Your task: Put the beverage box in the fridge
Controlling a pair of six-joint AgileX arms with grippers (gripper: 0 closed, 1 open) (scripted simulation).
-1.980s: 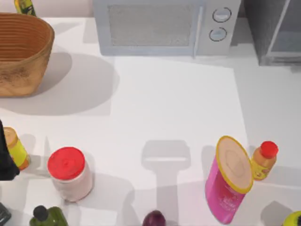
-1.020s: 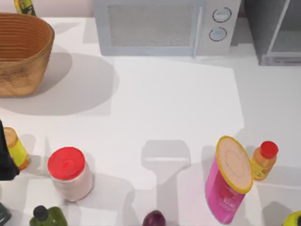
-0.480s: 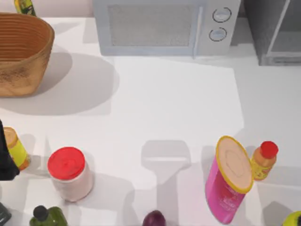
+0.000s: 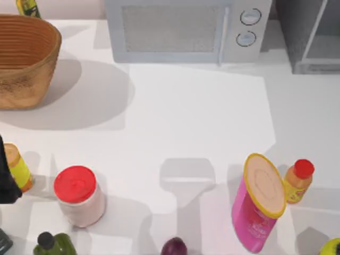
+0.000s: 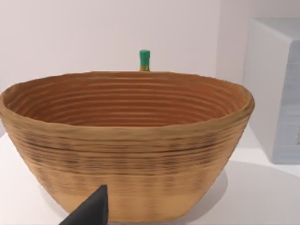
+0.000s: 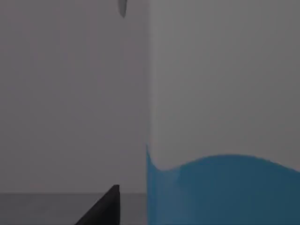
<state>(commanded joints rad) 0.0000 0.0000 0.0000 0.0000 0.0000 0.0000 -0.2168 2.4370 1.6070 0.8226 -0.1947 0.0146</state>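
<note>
White above and sky-blue below, the tall rectangular beverage box [image 6: 220, 117] stands upright close before my right wrist camera, against a dim grey wall and dark floor that look like the inside of the fridge. One dark fingertip [image 6: 105, 208] of my right gripper shows just beside the carton; whether the fingers are spread or pinching the carton, I cannot tell.

From above, the large boxy grey fridge [image 4: 311, 34] sits at the bench's far right corner, beside the white microwave with two round dials [image 4: 186, 29] along the far edge. The pink canister with a yellow-rimmed lid [image 4: 260, 204] stands near the right front corner, an orange bottle with a red cap [image 4: 298, 180] just beside it.

My left arm [image 4: 6, 180] waits at the bench's left edge, facing the woven brown basket [image 5: 126, 145] at the far left corner; a dark fingertip [image 5: 91, 211] shows there, the grip's state unclear. A red-lidded jar [image 4: 78, 195] stands near the left front corner.
</note>
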